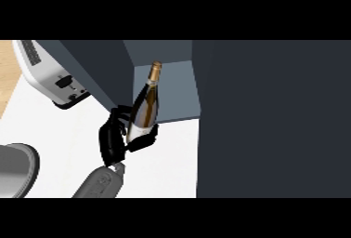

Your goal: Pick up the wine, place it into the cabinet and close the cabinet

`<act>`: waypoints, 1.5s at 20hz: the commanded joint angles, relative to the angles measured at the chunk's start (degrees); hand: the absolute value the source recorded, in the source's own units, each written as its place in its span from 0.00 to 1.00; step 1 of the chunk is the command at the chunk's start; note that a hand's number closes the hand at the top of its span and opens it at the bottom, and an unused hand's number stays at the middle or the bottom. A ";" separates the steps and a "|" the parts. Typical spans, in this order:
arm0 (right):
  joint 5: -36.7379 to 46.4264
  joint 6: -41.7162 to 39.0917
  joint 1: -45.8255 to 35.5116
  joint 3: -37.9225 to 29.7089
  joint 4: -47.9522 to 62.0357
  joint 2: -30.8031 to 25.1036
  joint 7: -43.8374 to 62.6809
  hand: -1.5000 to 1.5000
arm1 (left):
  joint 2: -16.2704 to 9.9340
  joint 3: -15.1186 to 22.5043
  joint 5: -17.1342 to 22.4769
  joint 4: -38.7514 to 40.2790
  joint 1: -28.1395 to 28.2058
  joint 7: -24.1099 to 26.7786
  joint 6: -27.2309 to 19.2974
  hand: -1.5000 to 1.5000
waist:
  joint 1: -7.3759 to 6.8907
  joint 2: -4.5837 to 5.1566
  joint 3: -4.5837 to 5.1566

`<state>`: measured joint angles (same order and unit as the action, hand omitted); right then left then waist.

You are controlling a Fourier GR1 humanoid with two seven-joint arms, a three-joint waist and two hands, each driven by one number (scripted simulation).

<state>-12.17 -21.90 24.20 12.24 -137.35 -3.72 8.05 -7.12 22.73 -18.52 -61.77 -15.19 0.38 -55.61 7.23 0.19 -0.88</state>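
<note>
The wine bottle (pixel 146 104) is dark, with a gold foil top and a pale label. It leans with its neck up against the open cabinet's inside (pixel 177 88). My left hand (pixel 112 135) is shut on the bottle's lower part: fingers curl round its left side and the thumb (pixel 145 138) crosses below the label. The bottle's base is hidden by the hand and hangs over the white counter (pixel 168 158), just in front of the cabinet's lower edge. The cabinet's dark door (pixel 274 116) stands open and fills the right side. My right hand does not show.
A white toaster-like appliance (pixel 51 76) stands at the back left beside the cabinet's side wall (pixel 96 69). A rounded grey shape (pixel 15 169) lies at the lower left edge. Wooden floor (pixel 5 69) shows beyond the counter's left edge.
</note>
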 commanded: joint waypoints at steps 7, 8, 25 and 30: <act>-2.81 -0.56 -0.93 -0.44 -0.94 -0.16 0.39 0.00 | 4.70 1.96 -3.34 9.02 -16.65 -8.87 6.13 1.00 | 2.13 1.49 0.78; -3.61 -0.80 0.43 -0.70 -1.94 -0.25 0.05 0.00 | 3.27 0.62 -3.33 8.91 -17.23 -9.61 5.71 1.00 | 3.00 1.32 0.73; -4.57 -1.50 0.87 -2.87 -1.92 -1.05 0.01 0.00 | 6.92 -0.30 -12.70 32.10 -36.27 -23.35 5.80 0.00 | 0.85 1.81 0.88; -4.95 -1.74 1.15 -2.38 -2.45 -1.32 0.52 0.00 | 7.10 -1.50 -10.78 39.34 -41.77 -22.54 6.85 0.00 | 0.88 2.12 1.00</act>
<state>-14.10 -23.71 24.99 9.70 -137.04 -4.66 6.89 -0.22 21.99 -29.89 -28.17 -51.60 -21.75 -49.65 7.96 1.97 0.01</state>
